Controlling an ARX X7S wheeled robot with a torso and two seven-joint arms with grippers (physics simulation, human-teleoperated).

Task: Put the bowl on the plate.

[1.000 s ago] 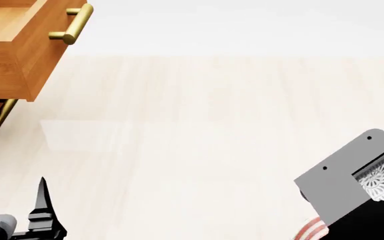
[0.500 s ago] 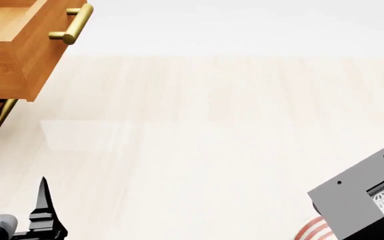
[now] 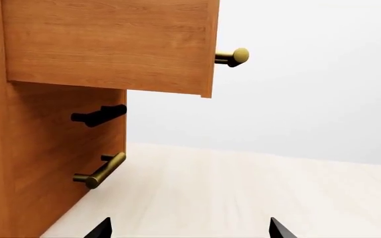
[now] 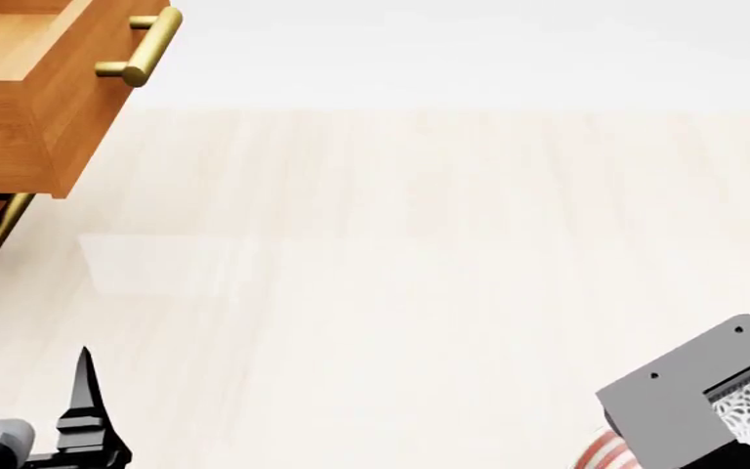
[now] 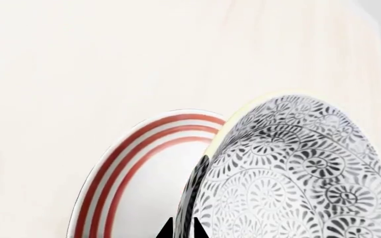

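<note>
A pale wooden tabletop [image 4: 389, 244] stretches out, a wooden drawer unit [image 4: 23, 98] at its far left. By the near right edge, the red-ringed plate [image 5: 134, 173] lies under the patterned bowl [image 5: 296, 173]. The right hand [image 5: 182, 229] pinches the bowl's rim; the left hand [image 3: 187, 229] gapes wide.

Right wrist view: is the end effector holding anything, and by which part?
Yes: the right end effector pinches the patterned bowl by its rim, over the red-ringed plate. Left end effector holds nothing.
</note>
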